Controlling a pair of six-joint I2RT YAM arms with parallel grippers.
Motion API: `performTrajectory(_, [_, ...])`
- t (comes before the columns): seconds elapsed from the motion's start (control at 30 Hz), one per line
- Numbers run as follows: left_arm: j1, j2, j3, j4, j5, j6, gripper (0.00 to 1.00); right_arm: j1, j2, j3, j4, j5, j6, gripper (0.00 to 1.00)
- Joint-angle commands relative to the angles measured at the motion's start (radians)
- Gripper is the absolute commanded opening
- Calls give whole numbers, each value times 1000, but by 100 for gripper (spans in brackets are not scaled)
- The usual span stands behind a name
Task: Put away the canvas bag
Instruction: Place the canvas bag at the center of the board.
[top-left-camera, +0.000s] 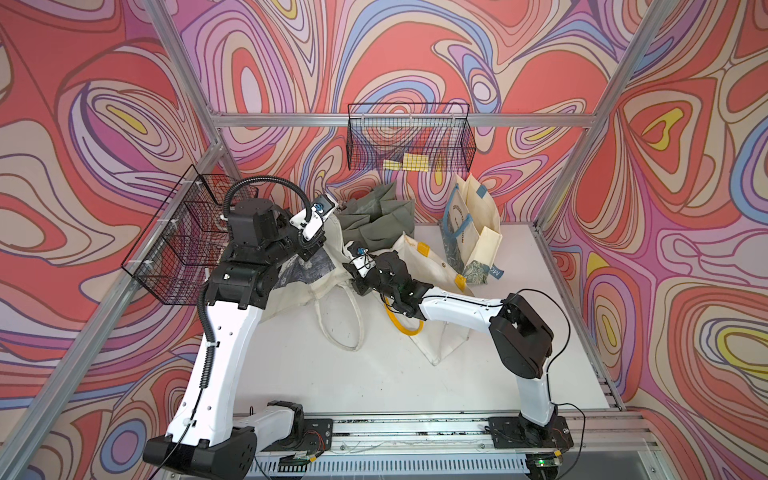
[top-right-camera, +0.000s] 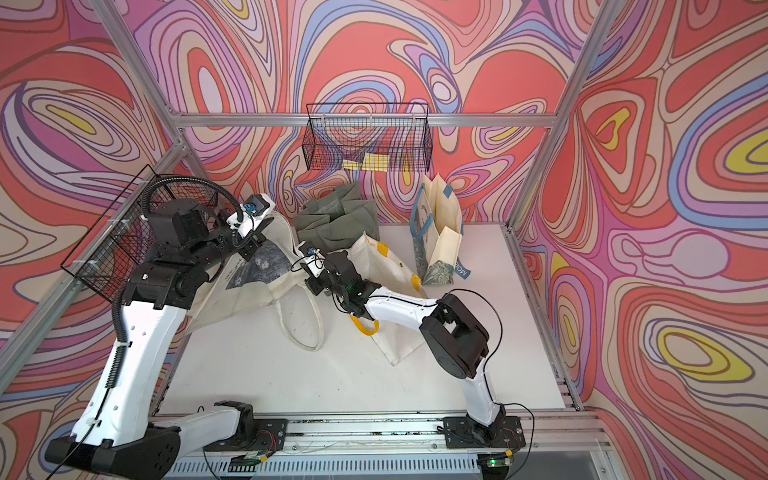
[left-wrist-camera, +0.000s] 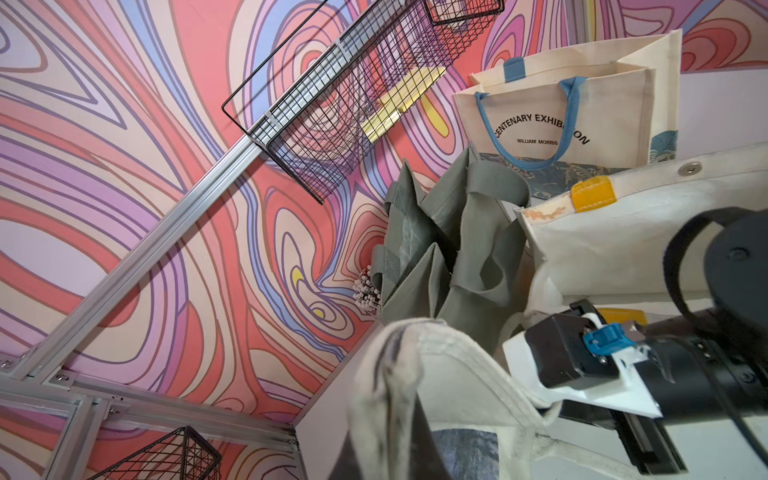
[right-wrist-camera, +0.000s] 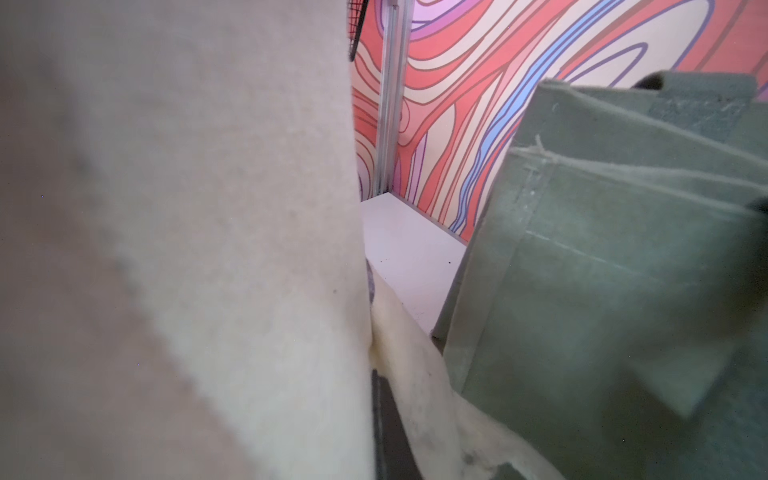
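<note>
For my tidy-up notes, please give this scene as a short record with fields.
target: cream canvas bag with dark print, partly raised off white table
left gripper: shut on its raised top edge
right gripper: shut on the same edge
other bags: olive fabric bag; cream tote with blue handles; cream bag with yellow handles
storage: back-wall black wire basket; left-wall black wire basket

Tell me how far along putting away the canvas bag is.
Done: the left gripper and right gripper are shut on the canvas bag near its upper edge. In hand: it is partly raised, handles and lower part on the table. Left: lifting it clear and stowing it, probably in the side wire basket.
</note>
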Motion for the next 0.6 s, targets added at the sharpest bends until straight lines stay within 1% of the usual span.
performTrajectory(0.0, [24,13,31,193,66,46,0,13,73,15,71,134,-22,0])
performTrajectory(0.13, [25,2,19,220,118,42,0,13,152,39,167,207,-39,0])
performTrajectory(0.23, [25,-52,-48,228,141,21,0,13,190,58,206,214,-28,0])
performTrajectory(0.27, [25,-78,-84,227,143,5,2,13,202,63,219,218,-20,0])
performTrajectory(0.3, [25,-105,-115,227,147,-8,7,13,205,60,240,223,-15,0])
performTrajectory(0.37, [25,-169,-188,225,145,-39,23,13,203,19,338,213,-10,0])
performTrajectory(0.43, [25,-232,-247,219,129,-68,35,13,198,-23,411,186,-11,0])
performTrajectory(0.57, [24,-328,-298,157,109,-111,52,9,178,-87,460,106,-15,0])
